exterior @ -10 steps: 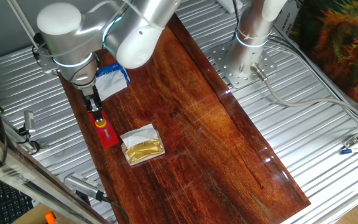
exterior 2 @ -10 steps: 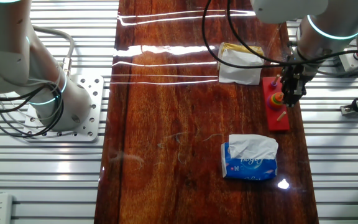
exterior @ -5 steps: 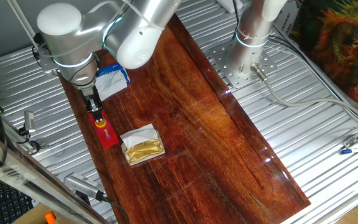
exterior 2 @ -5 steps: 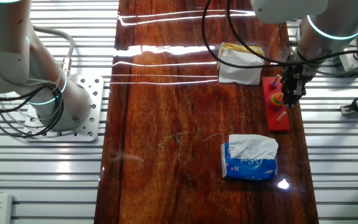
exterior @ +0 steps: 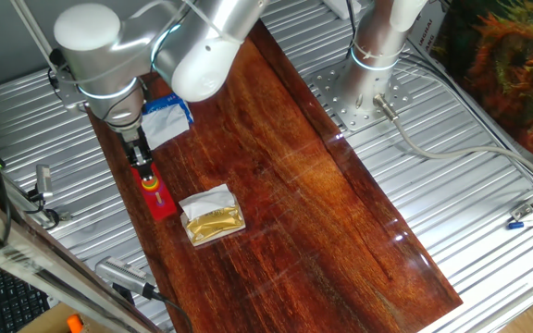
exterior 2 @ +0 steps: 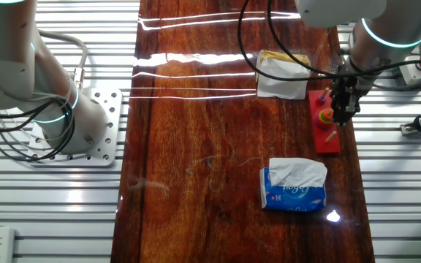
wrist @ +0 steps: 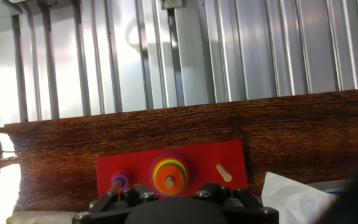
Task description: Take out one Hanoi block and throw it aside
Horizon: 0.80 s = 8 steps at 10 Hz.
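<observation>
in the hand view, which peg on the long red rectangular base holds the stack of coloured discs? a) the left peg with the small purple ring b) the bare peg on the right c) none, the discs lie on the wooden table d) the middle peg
d) in the hand view the stack of coloured discs, with the small orange-red disc on top, sits on the middle peg of the long red rectangular base; the right peg is bare.

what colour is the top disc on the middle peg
Orange-red: the Hanoi block tops the stack, clearest in the hand view.
</observation>
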Each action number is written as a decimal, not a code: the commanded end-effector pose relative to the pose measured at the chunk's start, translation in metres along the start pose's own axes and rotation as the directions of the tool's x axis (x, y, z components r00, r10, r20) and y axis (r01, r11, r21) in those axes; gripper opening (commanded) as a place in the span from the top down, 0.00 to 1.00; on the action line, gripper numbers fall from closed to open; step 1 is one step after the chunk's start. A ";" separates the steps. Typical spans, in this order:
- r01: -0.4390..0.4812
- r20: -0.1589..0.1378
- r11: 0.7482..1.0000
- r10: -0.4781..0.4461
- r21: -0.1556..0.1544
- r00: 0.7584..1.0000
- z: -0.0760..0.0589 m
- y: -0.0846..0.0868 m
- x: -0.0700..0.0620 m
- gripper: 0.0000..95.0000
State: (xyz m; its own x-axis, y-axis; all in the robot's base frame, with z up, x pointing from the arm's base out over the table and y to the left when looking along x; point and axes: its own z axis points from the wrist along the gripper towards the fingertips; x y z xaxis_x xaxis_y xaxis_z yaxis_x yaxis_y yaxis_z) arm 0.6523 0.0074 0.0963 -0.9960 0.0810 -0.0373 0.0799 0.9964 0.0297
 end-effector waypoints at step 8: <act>0.084 0.012 0.996 -0.084 0.024 0.996 0.000 0.000 0.000 1.00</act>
State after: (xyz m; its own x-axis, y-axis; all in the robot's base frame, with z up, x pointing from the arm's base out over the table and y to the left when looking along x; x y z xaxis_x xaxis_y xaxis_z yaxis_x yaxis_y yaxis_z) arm 0.6515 0.0070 0.0968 -0.9980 -0.0303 -0.0549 -0.0306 0.9995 0.0052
